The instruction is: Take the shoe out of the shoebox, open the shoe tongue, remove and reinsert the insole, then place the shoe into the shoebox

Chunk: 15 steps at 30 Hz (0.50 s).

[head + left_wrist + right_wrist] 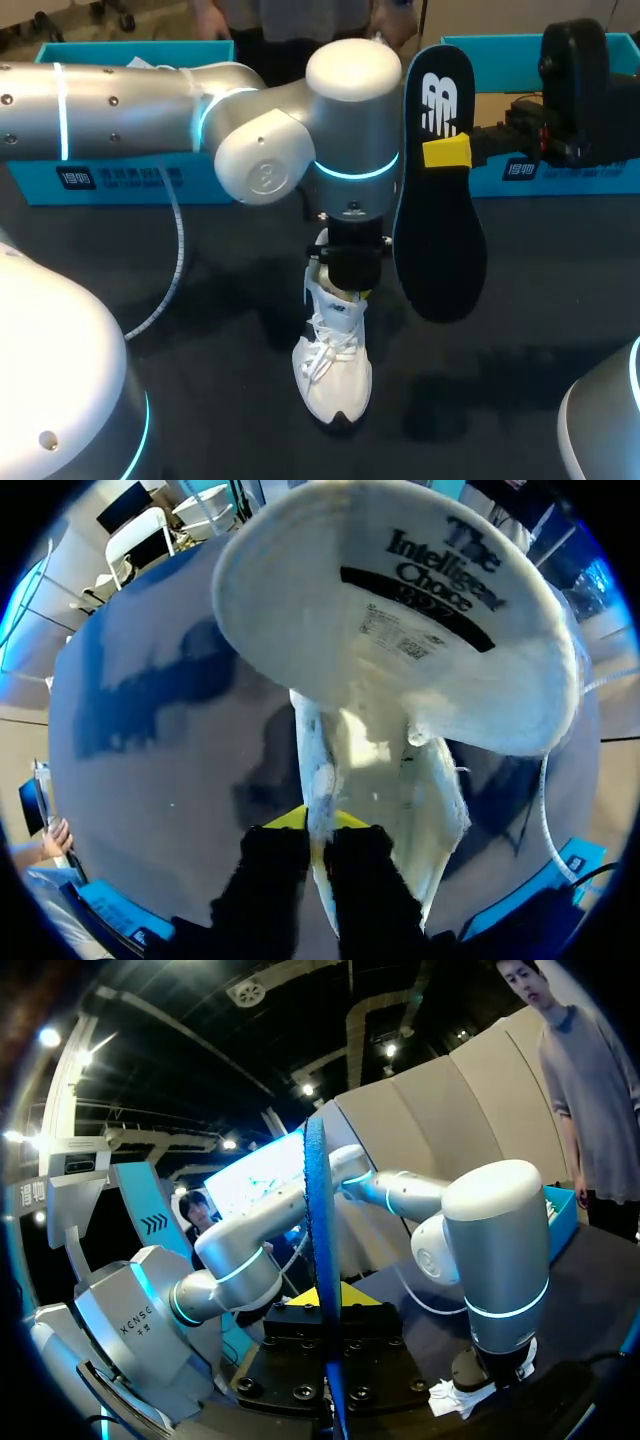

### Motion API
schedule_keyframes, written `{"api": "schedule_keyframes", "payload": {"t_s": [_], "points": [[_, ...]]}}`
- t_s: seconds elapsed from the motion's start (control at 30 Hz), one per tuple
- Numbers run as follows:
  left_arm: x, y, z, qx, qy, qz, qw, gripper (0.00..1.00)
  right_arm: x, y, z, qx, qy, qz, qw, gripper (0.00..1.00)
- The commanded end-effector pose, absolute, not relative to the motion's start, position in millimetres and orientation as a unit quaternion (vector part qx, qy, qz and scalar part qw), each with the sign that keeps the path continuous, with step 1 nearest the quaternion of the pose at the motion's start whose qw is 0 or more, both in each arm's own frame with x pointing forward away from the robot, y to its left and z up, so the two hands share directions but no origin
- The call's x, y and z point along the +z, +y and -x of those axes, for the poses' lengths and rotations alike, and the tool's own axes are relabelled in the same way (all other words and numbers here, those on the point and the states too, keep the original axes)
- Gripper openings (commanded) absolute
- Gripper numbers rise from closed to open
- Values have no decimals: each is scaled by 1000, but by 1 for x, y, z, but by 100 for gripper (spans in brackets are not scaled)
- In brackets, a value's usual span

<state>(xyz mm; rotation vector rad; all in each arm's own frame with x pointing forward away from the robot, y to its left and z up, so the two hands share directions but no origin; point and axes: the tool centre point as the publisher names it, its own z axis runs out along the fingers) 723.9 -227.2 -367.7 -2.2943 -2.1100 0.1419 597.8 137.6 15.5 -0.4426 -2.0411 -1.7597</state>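
Observation:
A white shoe (pixel 335 370) stands on the dark table, toe towards the near edge. My left gripper (pixel 346 288) comes straight down on its opening. In the left wrist view the left gripper (pixel 320 825) is shut on the white edge of the shoe (pixel 400 790), beside the raised tongue (pixel 400 600) with its printed label. My right gripper (pixel 447 152) is shut on the black insole (pixel 440 235), which it holds upright in the air to the right of the shoe. Seen from the right wrist, the insole (pixel 318 1220) runs edge-on between the fingers of the right gripper (pixel 326 1305).
One blue shoebox (pixel 130 180) stands at the back left and another (pixel 560 175) at the back right. A white cable (pixel 178 250) hangs from my left arm (pixel 300 130) over the table. In the right wrist view my left arm (pixel 495 1250) stands over the shoe (pixel 468 1396).

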Motion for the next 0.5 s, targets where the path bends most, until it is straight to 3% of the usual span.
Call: {"api": "schedule_keyframes", "payload": {"t_s": [0.03,0.3,0.5], "points": [[-369,-225,-725,48,-679,733,12,100,16,141,-601,-629,-733,158,205,0],[-336,-209,-733,77,-694,715,-37,100,16,141,-601,-629,-733,158,205,0],[-295,-193,-736,124,-697,696,-117,100,16,141,-601,-629,-733,158,205,0]]}}
